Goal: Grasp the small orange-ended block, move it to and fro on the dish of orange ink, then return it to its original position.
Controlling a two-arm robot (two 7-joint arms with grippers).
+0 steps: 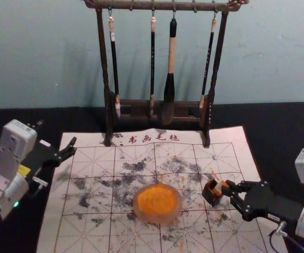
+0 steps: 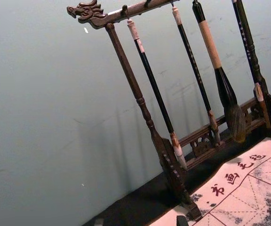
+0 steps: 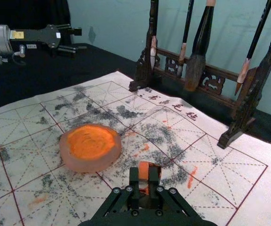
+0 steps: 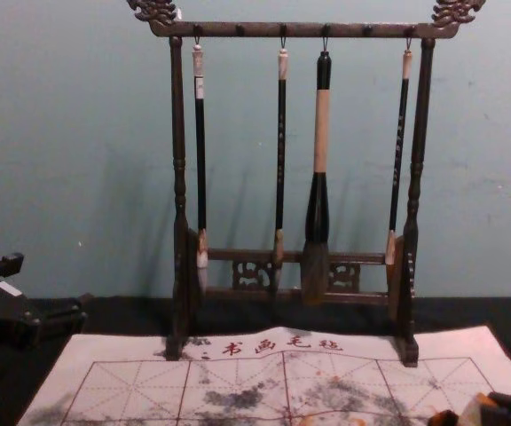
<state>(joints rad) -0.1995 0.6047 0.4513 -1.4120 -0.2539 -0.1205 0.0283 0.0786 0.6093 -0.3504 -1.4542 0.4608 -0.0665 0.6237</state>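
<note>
- Our right claw (image 1: 227,188) reaches in from the right over the mat, its fingers drawn close together with the small orange-ended block (image 1: 218,186) held between them.
- We see that block at the small dark box (image 1: 208,196), on the box's right side; we can't tell whether the two touch.
- The dish of orange ink (image 1: 158,216) sits on the mat to the left of the box, near it but apart, its orange surface smeared unevenly.
- Our left claw (image 1: 57,132) hangs by the mat's left edge, its fingers spread wide with nothing between them.
- Under dish and box lies the pale gridded mat (image 1: 88,205), spotted with grey-black and some orange marks, with a row of red characters along its far edge, all on our black counter (image 1: 286,124).
- Behind, the dark wooden brush rack (image 1: 105,68) stands upright at the mat's far edge, with four brushes (image 1: 171,58) hanging from its top bar, one much thicker than the rest.
</note>
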